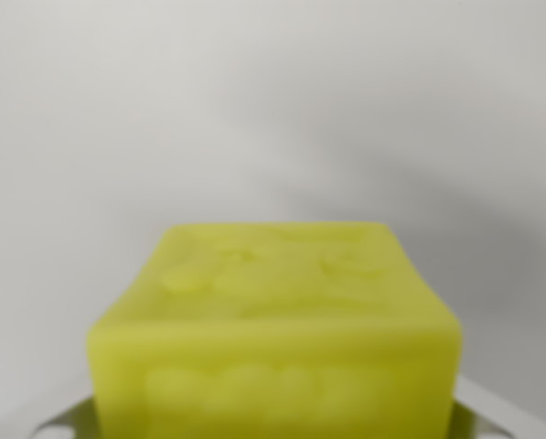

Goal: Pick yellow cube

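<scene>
The yellow cube (277, 320) fills the lower middle of the wrist view, very close and blurred, with raised shapes on its top and front faces. White fingers (501, 412) of my gripper (273, 428) show at the bottom left and bottom right corners, tight against the cube's two sides. The gripper looks shut on the cube. The cube hides the fingertips and whatever lies under it.
Behind the cube there is only a plain pale grey-white surface (273, 101) with soft shadows spreading to the wrist view's right. No other objects or edges show.
</scene>
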Robot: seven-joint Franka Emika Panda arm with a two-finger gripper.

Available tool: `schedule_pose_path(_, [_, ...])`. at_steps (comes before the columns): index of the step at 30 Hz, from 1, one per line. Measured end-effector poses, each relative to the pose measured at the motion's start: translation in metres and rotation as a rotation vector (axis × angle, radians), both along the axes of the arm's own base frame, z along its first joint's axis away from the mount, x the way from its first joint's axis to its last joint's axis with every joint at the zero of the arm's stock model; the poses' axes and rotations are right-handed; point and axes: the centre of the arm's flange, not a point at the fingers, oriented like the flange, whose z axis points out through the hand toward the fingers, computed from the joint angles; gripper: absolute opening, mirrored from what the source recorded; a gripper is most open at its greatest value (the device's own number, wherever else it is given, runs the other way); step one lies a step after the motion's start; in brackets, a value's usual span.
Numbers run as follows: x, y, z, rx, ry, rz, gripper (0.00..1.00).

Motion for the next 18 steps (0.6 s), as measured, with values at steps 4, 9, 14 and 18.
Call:
schedule_pose_path(4, [0.000,0.000,0.007,0.000,0.000,0.000,0.00])
schedule_pose_path(9, [0.000,0.000,0.015,0.000,0.000,0.000,0.00])
schedule_pose_path(14, [0.000,0.000,0.023,0.000,0.001,0.000,0.00])
schedule_pose_path(18, [0.000,0.000,0.030,0.000,0.001,0.000,0.00])
